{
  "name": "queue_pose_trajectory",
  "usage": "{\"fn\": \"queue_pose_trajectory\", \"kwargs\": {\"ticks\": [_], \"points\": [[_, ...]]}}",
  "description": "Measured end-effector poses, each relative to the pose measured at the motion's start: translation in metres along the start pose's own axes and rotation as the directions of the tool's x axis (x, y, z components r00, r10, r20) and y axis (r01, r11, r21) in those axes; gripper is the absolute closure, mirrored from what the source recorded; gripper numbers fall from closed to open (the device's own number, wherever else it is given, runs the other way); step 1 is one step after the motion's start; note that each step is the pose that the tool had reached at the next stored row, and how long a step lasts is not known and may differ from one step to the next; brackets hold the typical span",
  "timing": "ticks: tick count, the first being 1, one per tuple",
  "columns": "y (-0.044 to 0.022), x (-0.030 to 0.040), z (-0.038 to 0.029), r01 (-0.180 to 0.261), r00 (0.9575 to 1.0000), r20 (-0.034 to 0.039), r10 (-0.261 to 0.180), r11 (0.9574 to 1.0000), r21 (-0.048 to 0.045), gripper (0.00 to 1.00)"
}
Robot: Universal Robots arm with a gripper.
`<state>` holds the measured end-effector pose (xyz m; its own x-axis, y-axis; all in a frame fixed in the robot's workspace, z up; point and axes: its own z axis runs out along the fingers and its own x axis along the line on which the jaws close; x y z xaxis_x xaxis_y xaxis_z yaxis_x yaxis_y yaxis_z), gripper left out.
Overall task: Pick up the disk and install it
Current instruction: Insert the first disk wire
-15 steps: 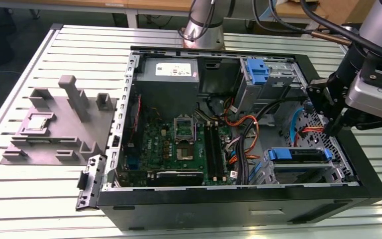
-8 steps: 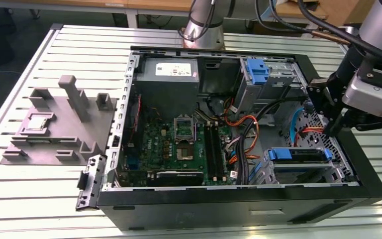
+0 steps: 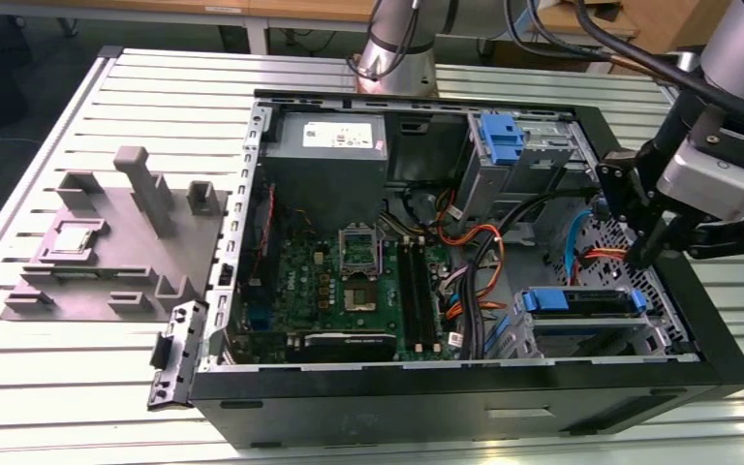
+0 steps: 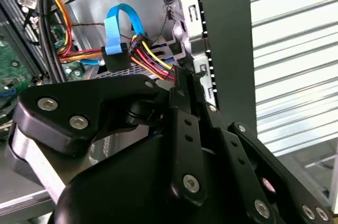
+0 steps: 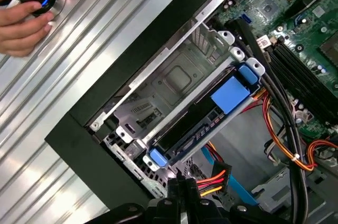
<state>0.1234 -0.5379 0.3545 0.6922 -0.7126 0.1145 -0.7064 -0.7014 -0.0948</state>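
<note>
**Desk:** What's in shot, starting from the exterior view's left?

**Arm:** A grey fixture block (image 3: 101, 252) on the slatted surface (image 3: 36, 387). Next comes the open computer case (image 3: 476, 392), with its green board (image 3: 346, 281) exposed. My pincer (image 3: 641, 254) hangs over the case's right side.

**Desk:** And the disk?

**Arm:** The disk (image 3: 579, 300) sits in the drive cage at the case's near right corner, blue frame showing. To my eye it is already seated. Its long axis runs along the case's front wall, left to right in the exterior view. It lies just beside my fingertips, toward that view's near edge and slightly left.

**Desk:** What is the pincer doing?

**Arm:** It is narrow, with the fingers drawn together and some leads between them. In the first wrist view they point at the cage, holding a bundle of red, yellow and black leads (image 5: 214, 179).
</note>
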Motion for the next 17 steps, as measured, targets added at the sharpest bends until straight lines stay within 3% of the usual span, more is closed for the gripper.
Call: {"fn": "queue_pose_trajectory", "kwargs": {"ticks": [4, 9, 13, 17], "points": [[0.0001, 0.0, 0.0004, -0.058, 0.9983, -0.0036, 0.057, 0.9983, -0.0083, 0.83], [0.0001, 0.0, 0.0004, -0.135, 0.9908, -0.0119, 0.135, 0.9907, -0.0178, 0.83], [0.0001, 0.0, 0.0004, -0.2, 0.9796, -0.0194, 0.2, 0.9794, -0.0261, 0.83], [0.0001, 0.0, 0.0005, -0.267, 0.9636, -0.0266, 0.266, 0.9631, -0.0343, 0.83]]}}
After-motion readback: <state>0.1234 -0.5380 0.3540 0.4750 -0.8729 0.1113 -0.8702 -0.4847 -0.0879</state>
